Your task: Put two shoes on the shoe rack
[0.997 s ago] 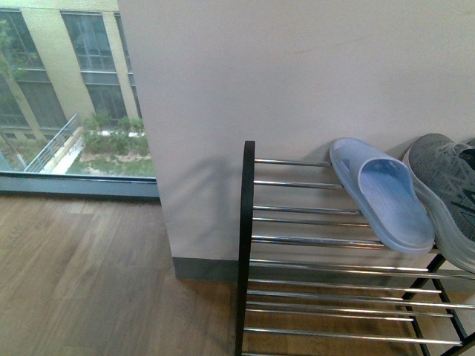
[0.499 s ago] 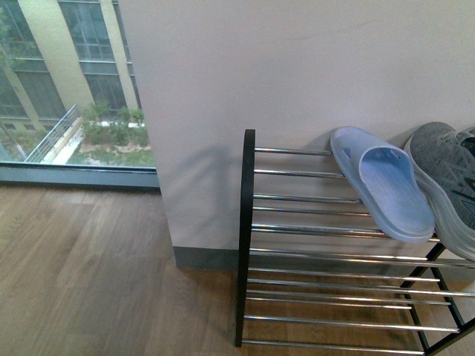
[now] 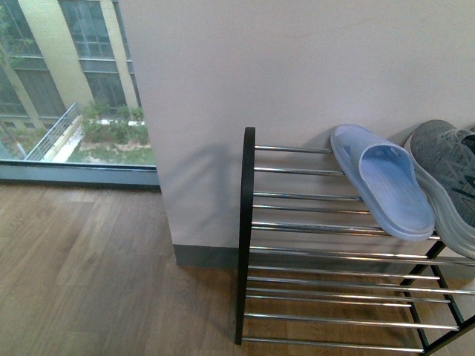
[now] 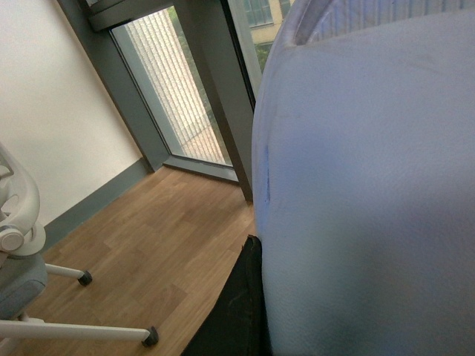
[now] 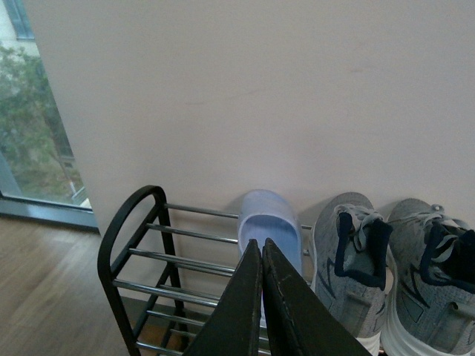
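I can read no brand, label or writing on anything here; the dark side markings on the sneakers are too small to make out. From my front view the shoe rack stands against the pale wall, its black arched end frame nearest the window and its chrome bars running off toward the right edge of the picture. On the top tier a pale blue slide sandal lies tilted against the wall, and just beside it, toward the rack's far right end, one grey sneaker is cut off by the frame. My right wrist view shows both sneakers: the first sneaker sits next to the sandal and the second sneaker touches it on the far side, both toes toward the wall on the top tier. The right gripper shows in that view with its two dark fingers pressed together and nothing between them. My left wrist view is mostly filled by a pale blue sandal close to the lens, so I cannot tell how the left gripper stands; beyond it I see wooden floor and a white chair base. Against half a second ago, the front view has barely changed: the rack sits only slightly higher in the picture.
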